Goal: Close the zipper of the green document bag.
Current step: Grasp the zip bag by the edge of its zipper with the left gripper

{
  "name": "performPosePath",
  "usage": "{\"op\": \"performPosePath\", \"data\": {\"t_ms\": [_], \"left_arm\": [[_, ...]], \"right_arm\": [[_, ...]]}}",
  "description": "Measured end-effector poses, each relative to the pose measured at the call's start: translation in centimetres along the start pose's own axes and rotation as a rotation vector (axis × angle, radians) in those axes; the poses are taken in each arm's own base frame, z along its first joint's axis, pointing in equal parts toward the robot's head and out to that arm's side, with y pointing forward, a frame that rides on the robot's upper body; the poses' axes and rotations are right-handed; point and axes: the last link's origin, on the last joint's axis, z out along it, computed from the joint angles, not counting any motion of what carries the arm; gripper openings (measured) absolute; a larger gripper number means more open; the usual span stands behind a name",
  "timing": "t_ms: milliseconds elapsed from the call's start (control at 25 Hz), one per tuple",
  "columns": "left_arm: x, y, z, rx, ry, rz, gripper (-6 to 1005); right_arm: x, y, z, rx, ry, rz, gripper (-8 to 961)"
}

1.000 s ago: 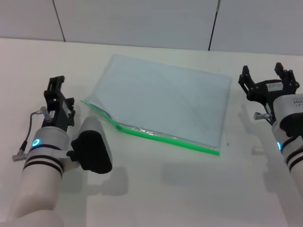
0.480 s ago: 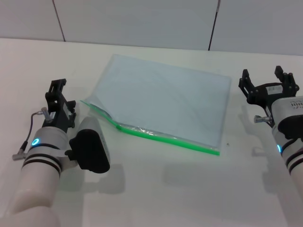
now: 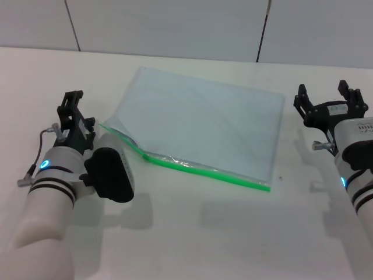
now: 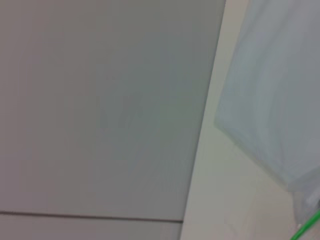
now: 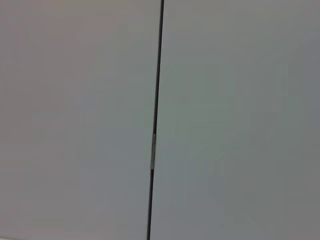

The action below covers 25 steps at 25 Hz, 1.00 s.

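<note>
The green document bag [image 3: 204, 122] lies flat in the middle of the white table [image 3: 192, 239], a pale blue-grey pouch also seen in the left wrist view [image 4: 270, 95]. Its bright green zipper [image 3: 210, 171] runs along the near long edge, and its end shows in the left wrist view [image 4: 307, 227]. The strip gapes apart at its left end, up to a small slider [image 3: 145, 155]. My left gripper [image 3: 73, 104] hovers just left of that gaping corner, apart from it. Beyond the bag's right edge, my right gripper [image 3: 326, 94] stands open and holds nothing.
A grey panelled wall [image 3: 175, 26] rises behind the table's far edge and fills the right wrist view [image 5: 225, 120]. Bare white tabletop lies in front of the bag and between the two arms.
My left arm has edged forward and slightly toward the bag's left corner. The right arm stayed still. The bag has not moved.
</note>
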Motion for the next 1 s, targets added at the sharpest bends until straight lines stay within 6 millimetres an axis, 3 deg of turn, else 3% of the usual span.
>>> {"op": "performPosePath", "data": {"t_ms": [1000], "left_arm": [[0.85, 0.21, 1.0, -0.057, 0.045, 0.042, 721]], "right_arm": [[-0.09, 0.15, 0.04, -0.002, -0.002, 0.004, 835]]}}
